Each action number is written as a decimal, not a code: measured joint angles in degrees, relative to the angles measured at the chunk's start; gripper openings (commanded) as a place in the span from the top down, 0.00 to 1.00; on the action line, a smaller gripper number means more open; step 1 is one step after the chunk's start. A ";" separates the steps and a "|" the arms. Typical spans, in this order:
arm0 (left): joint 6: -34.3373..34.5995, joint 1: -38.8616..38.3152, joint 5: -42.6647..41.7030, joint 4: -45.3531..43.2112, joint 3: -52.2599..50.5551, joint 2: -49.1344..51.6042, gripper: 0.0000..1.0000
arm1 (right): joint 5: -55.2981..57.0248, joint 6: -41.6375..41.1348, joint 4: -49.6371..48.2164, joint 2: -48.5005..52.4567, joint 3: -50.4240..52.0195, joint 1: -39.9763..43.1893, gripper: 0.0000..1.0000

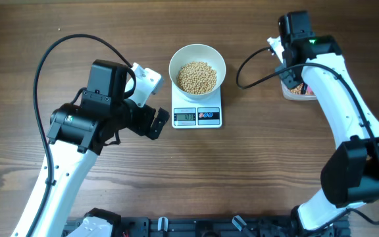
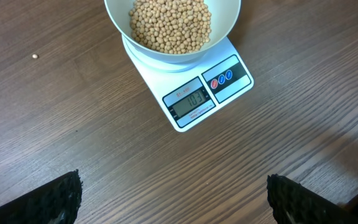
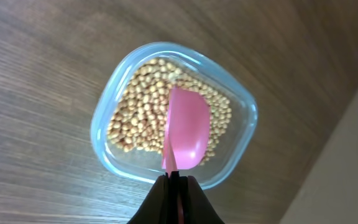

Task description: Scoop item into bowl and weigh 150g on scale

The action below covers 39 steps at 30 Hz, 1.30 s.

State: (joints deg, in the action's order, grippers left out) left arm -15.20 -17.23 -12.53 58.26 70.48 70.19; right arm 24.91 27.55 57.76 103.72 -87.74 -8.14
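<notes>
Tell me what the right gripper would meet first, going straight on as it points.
Probably the soybeans in the clear tub: the pink scoop in the right gripper hangs over them.

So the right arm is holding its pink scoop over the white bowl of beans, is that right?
Not quite. The right gripper holds the pink scoop over the clear tub of beans, not the white bowl, which sits on the scale. The right wrist view shows it.
</notes>
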 measured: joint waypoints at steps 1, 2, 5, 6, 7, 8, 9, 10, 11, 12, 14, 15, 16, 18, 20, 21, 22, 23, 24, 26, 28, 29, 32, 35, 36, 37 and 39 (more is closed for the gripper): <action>0.00 0.00 0.02 0.00 0.00 0.00 0.00 | -0.74 0.33 0.26 0.46 0.00 0.00 0.96; 0.00 0.00 0.02 0.00 0.00 0.00 0.00 | -1.97 0.85 0.37 1.01 0.00 0.00 0.96; 0.00 0.00 0.02 0.00 0.00 0.00 0.00 | -6.05 0.59 0.28 1.18 0.00 0.00 0.96; 0.00 0.00 0.02 0.00 0.00 0.00 0.00 | -6.95 -0.07 0.28 1.18 0.00 0.00 0.96; 0.00 0.00 0.02 0.00 0.00 0.00 0.00 | -8.11 -1.22 0.26 1.18 0.00 0.02 0.96; 0.00 0.00 0.02 0.00 0.00 0.00 0.00 | -9.77 -2.84 -0.02 1.18 0.00 0.02 0.96; 0.00 0.00 0.02 0.00 0.00 0.00 0.00 | -11.02 -3.80 -0.57 1.18 0.00 0.02 0.96; 0.00 0.00 0.02 0.00 0.00 0.00 0.00 | -12.28 -4.55 -1.03 1.16 0.00 0.17 0.96; 0.00 0.00 0.00 0.02 0.00 0.00 0.00 | -12.94 -4.85 -1.07 1.07 0.00 0.37 0.96; 0.00 0.00 0.02 0.00 0.00 0.00 0.00 | -13.77 -5.27 -1.05 0.81 0.00 0.81 0.96; 0.00 0.00 0.00 0.00 0.00 0.00 0.00 | -15.52 -6.32 -0.94 -0.20 0.00 2.23 0.96; 0.00 0.00 0.00 0.00 0.00 0.00 0.00 | -16.61 -6.78 -0.66 -0.70 0.00 3.15 0.96; 0.00 0.00 0.02 0.00 0.00 0.00 0.00 | -17.64 -7.50 -0.31 -1.05 0.00 4.11 0.96; 0.00 0.00 0.02 0.00 0.00 0.00 0.00 | -21.24 -9.33 0.81 -1.73 0.00 7.48 0.96; 0.00 0.00 0.02 0.00 0.00 0.00 0.00 | -24.87 -9.79 1.66 -1.75 0.00 10.29 0.96; 0.00 0.00 0.02 0.00 0.00 0.00 0.00 | -27.06 -9.97 2.14 -1.75 0.00 11.89 0.96; 0.00 0.00 0.00 0.00 0.00 0.00 0.00 | -29.24 -9.99 2.51 -1.79 0.00 13.66 0.96; 0.00 0.00 0.00 0.02 0.00 0.00 0.00 | -31.61 -10.16 2.89 -1.84 0.00 15.56 0.96; 0.00 0.00 0.02 -0.02 0.00 0.00 0.00 | -33.31 -10.21 3.19 -1.84 0.00 17.03 0.96; 0.00 0.00 0.02 0.00 0.00 0.00 0.00 | -37.48 -10.40 4.15 -1.84 0.00 18.80 0.96; 0.00 0.00 0.02 0.00 0.00 0.00 0.00 | -41.72 -10.40 4.20 -1.84 0.00 19.39 0.96; 0.00 0.00 0.02 0.00 0.00 0.00 0.00 | -43.74 -10.40 4.20 -1.84 0.00 20.11 0.96; 0.00 0.00 0.02 0.00 0.00 0.00 0.00 | -47.87 -10.43 4.39 -1.84 0.00 23.12 0.96; 0.00 0.00 0.00 0.00 0.00 0.00 0.00 | -49.42 -10.62 4.61 -1.84 0.00 24.33 0.96; 0.00 0.00 0.02 0.00 0.00 0.00 0.00 | -49.64 -10.64 4.59 -1.84 0.00 24.61 0.96; 0.00 0.00 0.00 0.00 0.00 0.00 0.00 | -50.01 -10.64 4.61 -1.84 0.00 25.07 0.96; 0.00 0.00 0.02 0.00 0.00 0.00 0.00 | -50.40 -10.69 4.68 -1.84 0.00 25.86 0.96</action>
State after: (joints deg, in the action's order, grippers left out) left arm -15.20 -17.23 -12.51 58.26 70.48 70.19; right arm -25.50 16.86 62.43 101.89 -87.74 17.72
